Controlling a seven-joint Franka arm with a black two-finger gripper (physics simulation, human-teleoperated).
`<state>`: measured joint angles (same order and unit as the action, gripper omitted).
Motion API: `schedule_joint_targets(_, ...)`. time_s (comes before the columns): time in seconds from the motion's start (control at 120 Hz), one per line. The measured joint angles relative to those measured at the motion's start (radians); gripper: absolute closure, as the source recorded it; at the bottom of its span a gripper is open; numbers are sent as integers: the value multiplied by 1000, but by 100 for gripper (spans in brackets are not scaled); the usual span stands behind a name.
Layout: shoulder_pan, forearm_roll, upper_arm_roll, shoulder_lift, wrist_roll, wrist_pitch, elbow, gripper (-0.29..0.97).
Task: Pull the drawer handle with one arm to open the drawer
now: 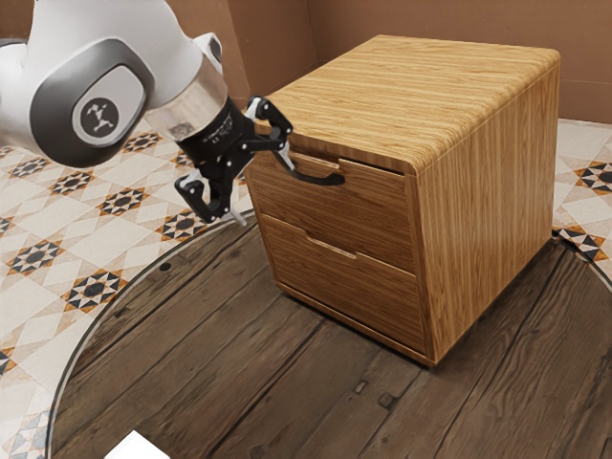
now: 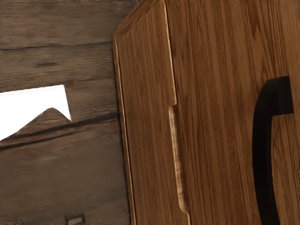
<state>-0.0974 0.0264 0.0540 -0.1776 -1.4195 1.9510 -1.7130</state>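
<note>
A wooden cabinet (image 1: 478, 191) with two drawers stands on the dark plank floor. The top drawer (image 1: 363, 215) carries a black bar handle (image 1: 316, 176), which also shows in the wrist view as a dark curved bar (image 2: 267, 154). The drawer front looks about flush with the cabinet. My black gripper (image 1: 256, 174) is open in front of the top drawer, at the handle's end nearer the exterior view's left. Its upper finger (image 1: 273, 120) sits just above that end and its lower finger (image 1: 208, 199) hangs well below, off the cabinet's corner. Nothing is clamped between them.
The lower drawer (image 1: 344, 282) has a recessed grip slot (image 2: 177, 159). A white flat object (image 1: 134, 447) lies on the round plank floor (image 1: 239, 363) near the front; in the wrist view this white flat object (image 2: 28, 110) shows again. Patterned tiles (image 1: 57, 239) surround the planks.
</note>
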Motion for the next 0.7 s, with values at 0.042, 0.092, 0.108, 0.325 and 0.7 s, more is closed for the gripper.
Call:
schedule_joint_targets(0.042, 2, 0, 1, -3, -16, 11, -6, 0)
schedule_joint_targets(0.092, 4, 0, 1, -5, -35, 21, -9, 0)
schedule_joint_targets(0.108, 5, 0, 1, -5, -40, 24, -9, 0)
schedule_joint_targets(0.325, 5, 0, 1, -3, -104, 66, -34, 0)
schedule_joint_targets(0.7, 7, 0, 1, -6, -174, 120, -60, 0)
